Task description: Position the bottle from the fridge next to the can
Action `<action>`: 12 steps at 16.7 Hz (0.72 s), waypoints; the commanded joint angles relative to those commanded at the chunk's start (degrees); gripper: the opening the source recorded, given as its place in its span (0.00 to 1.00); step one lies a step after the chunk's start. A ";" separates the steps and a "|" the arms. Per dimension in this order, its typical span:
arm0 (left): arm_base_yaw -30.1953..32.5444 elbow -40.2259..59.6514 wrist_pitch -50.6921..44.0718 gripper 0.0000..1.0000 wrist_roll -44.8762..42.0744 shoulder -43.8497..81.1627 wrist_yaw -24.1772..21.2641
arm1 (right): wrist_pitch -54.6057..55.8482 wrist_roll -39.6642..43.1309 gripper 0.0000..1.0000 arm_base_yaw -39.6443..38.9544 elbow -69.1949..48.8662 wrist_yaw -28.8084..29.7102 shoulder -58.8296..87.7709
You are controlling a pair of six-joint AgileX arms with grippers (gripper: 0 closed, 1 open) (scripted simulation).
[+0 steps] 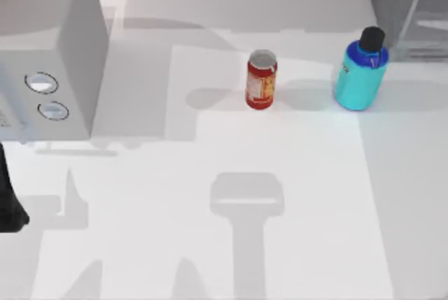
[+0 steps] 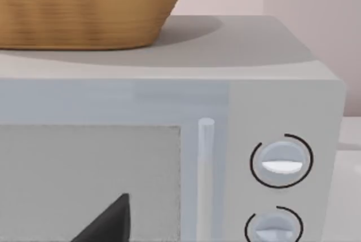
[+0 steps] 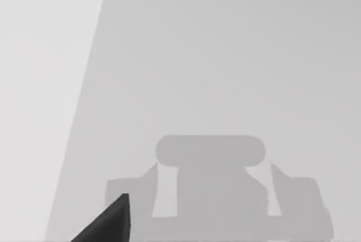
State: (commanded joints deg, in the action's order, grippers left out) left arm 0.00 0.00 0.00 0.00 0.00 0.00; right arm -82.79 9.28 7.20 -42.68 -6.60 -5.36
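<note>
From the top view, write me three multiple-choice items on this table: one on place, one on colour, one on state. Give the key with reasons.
1. Where does the bottle stand relative to the can?
A. On the can's right, apart from it
B. On the can's left, touching it
C. On top of the can

2. What colour is the bottle's cap?
A. Red
B. Black
C. White

3. How is the can standing?
A. Lying on its side
B. Upside down in a basket
C. Upright on the table

Key: 1 A, bare table shows between them, bottle toward the fridge. 2 B, the cap is black above a blue shoulder. 3 C, its silver top faces up.
</note>
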 joint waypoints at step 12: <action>0.00 0.00 0.00 1.00 0.00 0.00 0.00 | 0.47 72.42 1.00 61.48 -22.28 -32.94 68.51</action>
State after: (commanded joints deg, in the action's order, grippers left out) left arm 0.00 0.00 0.00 0.00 0.00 0.00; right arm -82.31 81.69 68.69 -64.96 -39.53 63.15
